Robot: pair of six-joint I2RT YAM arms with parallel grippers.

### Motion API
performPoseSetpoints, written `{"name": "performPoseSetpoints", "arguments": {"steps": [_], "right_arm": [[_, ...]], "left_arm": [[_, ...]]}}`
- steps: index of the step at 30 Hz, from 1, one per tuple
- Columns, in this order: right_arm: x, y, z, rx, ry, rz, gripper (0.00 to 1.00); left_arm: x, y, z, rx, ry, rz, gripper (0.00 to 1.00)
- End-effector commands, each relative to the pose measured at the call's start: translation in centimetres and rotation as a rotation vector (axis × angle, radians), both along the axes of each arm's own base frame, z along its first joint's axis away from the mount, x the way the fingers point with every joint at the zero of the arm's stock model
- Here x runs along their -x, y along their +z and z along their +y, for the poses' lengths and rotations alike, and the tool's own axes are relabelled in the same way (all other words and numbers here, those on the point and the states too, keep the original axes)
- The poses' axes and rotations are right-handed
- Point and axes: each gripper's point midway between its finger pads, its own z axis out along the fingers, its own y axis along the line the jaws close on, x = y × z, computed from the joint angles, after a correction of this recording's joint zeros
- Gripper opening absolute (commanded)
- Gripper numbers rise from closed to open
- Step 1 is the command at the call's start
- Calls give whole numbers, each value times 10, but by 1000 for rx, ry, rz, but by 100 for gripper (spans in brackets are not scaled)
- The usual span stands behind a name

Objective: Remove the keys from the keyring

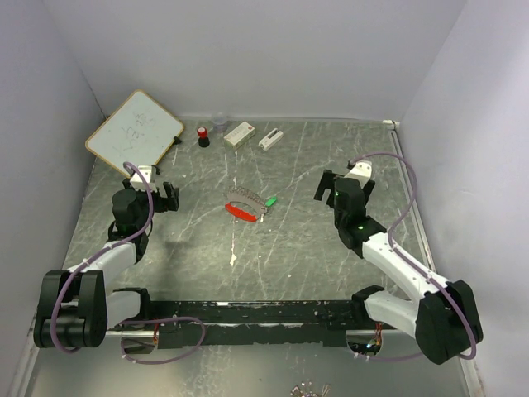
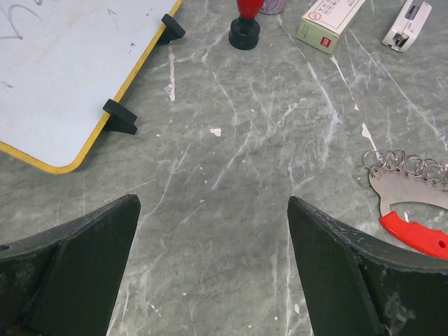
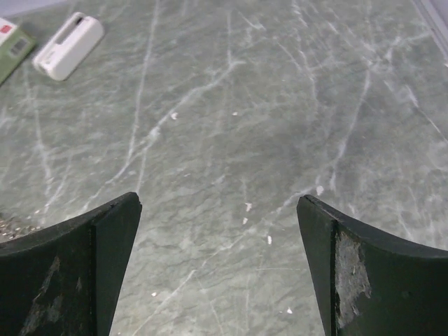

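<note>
Both arms rise from the near edge of the grey table (image 1: 289, 256) and bend forward, the left arm towards the whiteboard (image 1: 134, 136) and the right arm on the opposite side. The left gripper (image 1: 165, 197) is low over the table with its fingers (image 2: 84, 259) wide apart and nothing between them. The right gripper (image 1: 337, 180) is also low, and its fingers (image 3: 70, 266) are spread wide over bare stone.

The keyring (image 1: 245, 197) lies flat on the table between the two grippers, well apart from both. In the left wrist view it is to the right of the right finger, outside the gap. The red key (image 1: 240, 213) lies at its near side and the green key (image 1: 269, 200) at its right end, both touching the ring.

In the left wrist view the picture edge cuts off the keyring and the red key, and the green key is not visible. In the right wrist view only a small blurred part of metal shows at the left edge, above the finger.
</note>
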Motion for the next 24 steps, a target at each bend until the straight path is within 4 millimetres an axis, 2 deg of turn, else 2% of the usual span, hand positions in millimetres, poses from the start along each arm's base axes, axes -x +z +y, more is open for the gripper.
{"name": "performPoseSetpoints", "arguments": {"steps": [1, 3, 5, 6, 12, 16, 20, 22, 24], "right_arm": [[-1, 4, 29, -58, 140, -17, 91], [-3, 1, 40, -66, 189, 5, 81], [-4, -4, 56, -64, 263, 24, 64], [-4, -6, 65, -64, 303, 34, 59], [1, -29, 106, -53, 386, 108, 68], [5, -44, 135, -101, 468, 147, 67], [5, -56, 159, -138, 521, 167, 60], [2, -59, 167, -159, 531, 173, 49], [1, -61, 175, -176, 552, 177, 44]], "left_arm": [[-6, 14, -7, 16, -28, -40, 98], [-8, 11, -8, 16, -33, -27, 98], [-10, 8, -8, 16, -35, -12, 98], [-11, 7, -9, 16, -38, -7, 98], [-12, 8, -9, 20, -37, -7, 98], [-12, 7, -9, 19, -34, -5, 98], [-11, 7, -9, 20, -35, -1, 98], [-11, 6, -8, 20, -32, 0, 98], [-12, 7, -8, 17, -33, 0, 98]]}}
